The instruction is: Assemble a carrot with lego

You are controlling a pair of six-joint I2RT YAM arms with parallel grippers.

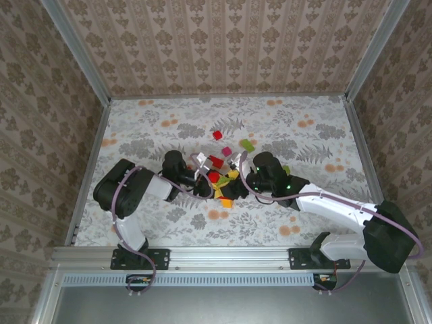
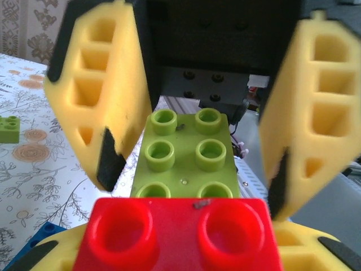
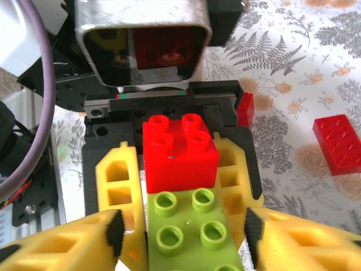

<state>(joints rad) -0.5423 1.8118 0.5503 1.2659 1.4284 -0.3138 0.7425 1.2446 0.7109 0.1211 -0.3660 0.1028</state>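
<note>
A red lego brick (image 3: 179, 164) sits stacked on one end of a longer green lego brick (image 3: 192, 231). My left gripper (image 3: 179, 169) is shut on the red brick, with a yellow finger pressed against each side. In the left wrist view the red brick (image 2: 177, 237) lies between the left gripper's (image 2: 177, 251) own fingers, and the green brick (image 2: 186, 152) juts away from it. My right gripper (image 3: 183, 234) is open, and its black pads (image 3: 115, 231) stand clear on either side of the green brick. Both grippers meet at the table's middle (image 1: 219, 181).
Loose bricks lie around the grippers: red (image 1: 217, 135), magenta (image 1: 226, 150), green (image 1: 247, 144) and orange (image 1: 227, 202). A flat red brick (image 3: 338, 144) lies just behind the grippers. A green brick (image 2: 8, 129) and a blue one (image 2: 42, 234) lie to the right. Patterned walls enclose the table.
</note>
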